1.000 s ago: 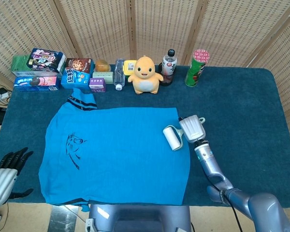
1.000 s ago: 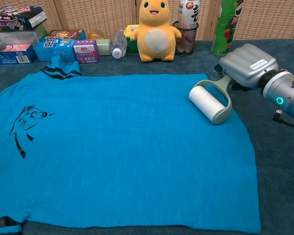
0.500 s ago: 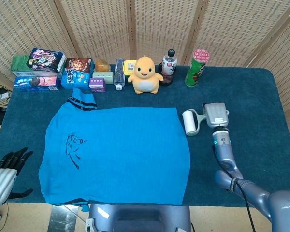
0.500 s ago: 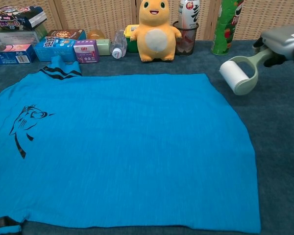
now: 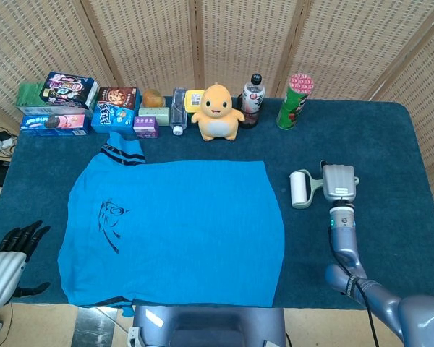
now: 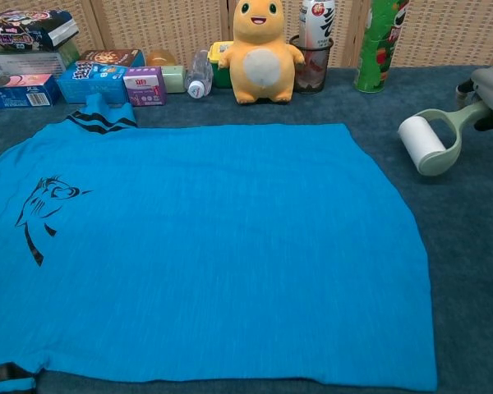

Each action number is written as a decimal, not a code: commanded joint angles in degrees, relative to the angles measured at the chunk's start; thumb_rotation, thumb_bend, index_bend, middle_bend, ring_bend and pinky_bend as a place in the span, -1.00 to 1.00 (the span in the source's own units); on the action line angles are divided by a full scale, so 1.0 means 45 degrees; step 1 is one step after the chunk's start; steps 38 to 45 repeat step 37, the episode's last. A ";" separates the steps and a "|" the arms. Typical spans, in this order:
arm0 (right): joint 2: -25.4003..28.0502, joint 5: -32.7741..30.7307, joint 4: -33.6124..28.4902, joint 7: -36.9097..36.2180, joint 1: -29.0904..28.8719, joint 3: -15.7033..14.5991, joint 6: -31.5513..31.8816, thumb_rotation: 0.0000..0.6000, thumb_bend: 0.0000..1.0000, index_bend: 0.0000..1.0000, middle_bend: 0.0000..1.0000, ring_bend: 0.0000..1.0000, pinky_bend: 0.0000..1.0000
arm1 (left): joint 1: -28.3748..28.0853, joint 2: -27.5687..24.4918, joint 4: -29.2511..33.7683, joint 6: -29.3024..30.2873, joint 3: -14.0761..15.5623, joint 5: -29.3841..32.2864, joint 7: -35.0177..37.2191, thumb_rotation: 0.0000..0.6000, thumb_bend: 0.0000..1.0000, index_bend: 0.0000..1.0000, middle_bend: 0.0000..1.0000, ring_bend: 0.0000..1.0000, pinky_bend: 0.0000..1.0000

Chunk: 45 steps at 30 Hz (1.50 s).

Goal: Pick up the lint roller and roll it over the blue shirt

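White-drummed lint roller (image 5: pixel 301 189), light and rigid, was held by its handle in the right hand (image 5: pixel 339 182), right of the blue shirt (image 5: pixel 175 230); left hand (image 5: pixel 9 262) empty, fingers apart.

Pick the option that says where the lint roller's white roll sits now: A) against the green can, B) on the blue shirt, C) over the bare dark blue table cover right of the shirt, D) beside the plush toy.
C: the lint roller, held by the right hand, sits past the blue shirt's right edge, over bare table cover.

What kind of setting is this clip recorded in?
Probably a staged indoor test area, not a home: a table with dark blue cloth, woven wicker screens behind it, and a prop row of snack boxes and a plush toy.
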<state>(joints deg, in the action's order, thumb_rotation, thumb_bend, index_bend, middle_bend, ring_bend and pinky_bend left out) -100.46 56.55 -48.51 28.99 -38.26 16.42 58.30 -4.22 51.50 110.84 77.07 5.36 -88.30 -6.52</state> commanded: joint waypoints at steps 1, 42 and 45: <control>0.0873 -0.1007 -0.1893 0.1282 0.0331 -0.0147 -0.0908 1.00 -0.93 -1.00 -0.87 -0.80 -0.26 | 0.0004 -0.0020 -0.0016 0.0014 0.0003 -0.0014 0.0046 1.00 -0.82 -1.00 -1.00 -1.00 -0.98; 0.6098 0.7553 -0.7154 -0.6714 0.5870 -0.3929 0.5615 1.00 -1.00 -0.77 -0.90 -1.00 -0.89 | 0.0505 -0.0323 -0.0072 0.0964 0.0343 -0.1115 0.0377 1.00 -0.82 -1.00 -1.00 -1.00 -0.98; 0.6098 0.7553 -0.7154 -0.6714 0.5870 -0.3929 0.5615 1.00 -1.00 -0.77 -0.90 -1.00 -0.89 | 0.0505 -0.0323 -0.0072 0.0964 0.0343 -0.1115 0.0377 1.00 -0.82 -1.00 -1.00 -1.00 -0.98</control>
